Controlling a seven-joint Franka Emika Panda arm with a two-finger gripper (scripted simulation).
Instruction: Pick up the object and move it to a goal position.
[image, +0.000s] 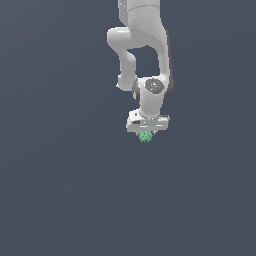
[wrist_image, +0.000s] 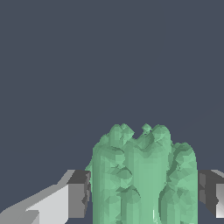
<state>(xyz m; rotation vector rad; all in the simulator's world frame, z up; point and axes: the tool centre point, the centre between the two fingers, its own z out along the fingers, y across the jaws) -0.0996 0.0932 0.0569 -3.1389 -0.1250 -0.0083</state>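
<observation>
Jaws closed on green lump (wrist_image: 144, 179), pads pressing both flanks; probably light, rigid, bumpy enough to resist slipping.

Lump between the jaws, beneath the arm

In the exterior view we see the arm (image: 142, 40) reaching down from the top of the picture, with the gripper (image: 146, 134) at its lower end and the bumpy lump (image: 145, 135) directly under the gripper head. In the wrist view we find the lump (wrist_image: 144, 179) sitting between the two fingers (wrist_image: 78, 194), one at each of its flanks, both close against it.
</observation>
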